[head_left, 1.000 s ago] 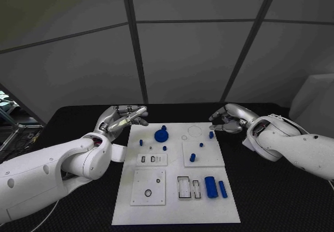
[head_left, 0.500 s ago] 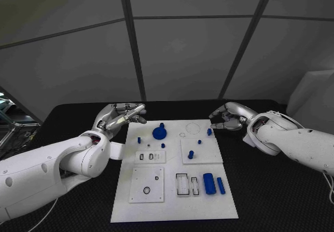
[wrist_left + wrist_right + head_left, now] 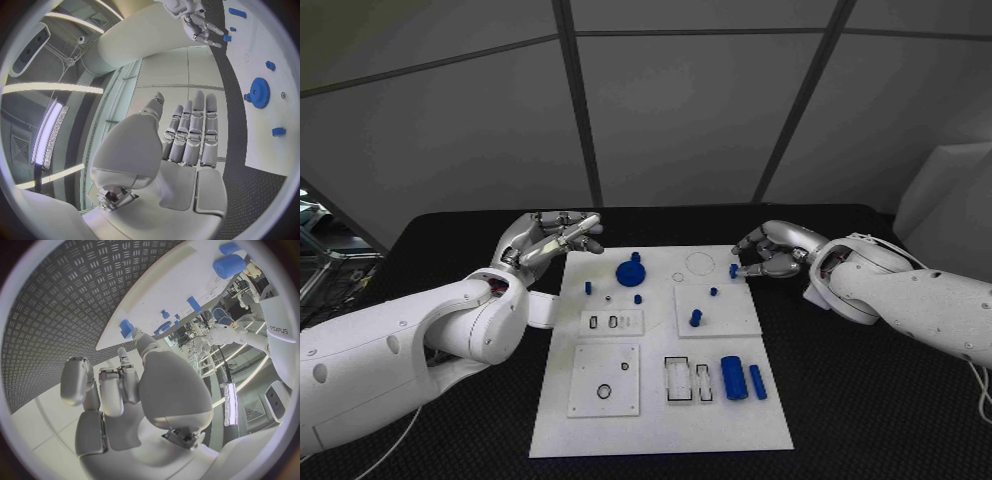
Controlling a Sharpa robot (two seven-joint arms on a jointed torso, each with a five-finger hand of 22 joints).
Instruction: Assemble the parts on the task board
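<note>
right hand (image 3: 769, 254), fingers curled on nothing, nears the small blue peg (image 3: 733, 271) at the task board (image 3: 661, 420) far right edge; left hand (image 3: 553, 240) spread, idle. next: pinch the peg.

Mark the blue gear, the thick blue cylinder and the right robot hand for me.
blue gear (image 3: 630, 274), head view, on its round disc face.
thick blue cylinder (image 3: 734, 378), head view, middle of its side.
right robot hand (image 3: 770, 253), head view, middle of the hand, at the board's far right edge.
</note>
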